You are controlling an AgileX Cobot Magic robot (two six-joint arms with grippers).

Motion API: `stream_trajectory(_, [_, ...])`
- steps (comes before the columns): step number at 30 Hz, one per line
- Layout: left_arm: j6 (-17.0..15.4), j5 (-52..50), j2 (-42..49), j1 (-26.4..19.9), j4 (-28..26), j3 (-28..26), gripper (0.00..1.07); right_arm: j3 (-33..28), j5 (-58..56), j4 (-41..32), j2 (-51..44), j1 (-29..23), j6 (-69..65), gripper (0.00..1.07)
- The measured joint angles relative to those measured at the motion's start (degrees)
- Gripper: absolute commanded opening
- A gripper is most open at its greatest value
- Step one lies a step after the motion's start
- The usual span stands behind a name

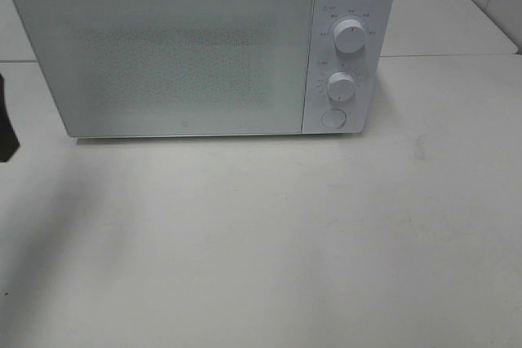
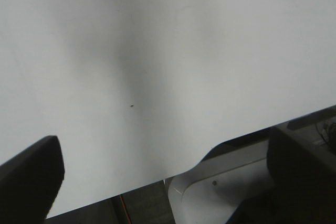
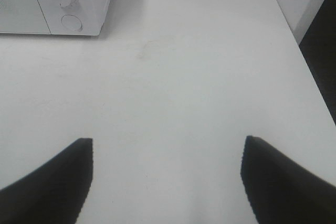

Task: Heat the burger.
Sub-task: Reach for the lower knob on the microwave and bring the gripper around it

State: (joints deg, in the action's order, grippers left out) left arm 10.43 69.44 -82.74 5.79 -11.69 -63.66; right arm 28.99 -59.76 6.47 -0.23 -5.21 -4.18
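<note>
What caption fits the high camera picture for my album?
A closed white microwave stands on a white table.

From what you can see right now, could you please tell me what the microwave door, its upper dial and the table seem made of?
Microwave door: probably glass or glossy plastic; a fine dotted screen shows through the pale panel. Upper dial: likely white matte plastic, evenly shaded, no glare. Table: smooth white, perhaps laminate; soft sheen, faint scuffs.
</note>
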Motion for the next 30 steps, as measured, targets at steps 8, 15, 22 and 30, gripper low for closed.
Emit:
stream_trajectory(8, [-1.32, 0.06, 13.75, -8.88, 1.43, 4.07, 1.0, 0.0, 0.0, 0.0, 0.0, 0.0, 0.0, 0.75])
stream_trajectory(15, [-1.43, 0.23, 27.96, -10.31, 2.29, 13.46, 1.0, 0.0, 0.0, 0.0, 0.0, 0.0, 0.0, 0.75])
stream_trajectory(22, [-1.43, 0.11, 40.51, -10.49, 2.46, 21.66, 1.0, 0.0, 0.0, 0.0, 0.0, 0.0, 0.0, 0.75])
stream_trajectory(30, [-2.06, -2.12, 58.44, -10.49, 2.81, 31.28, 1.0, 0.0, 0.0, 0.0, 0.0, 0.0, -0.06, 0.75])
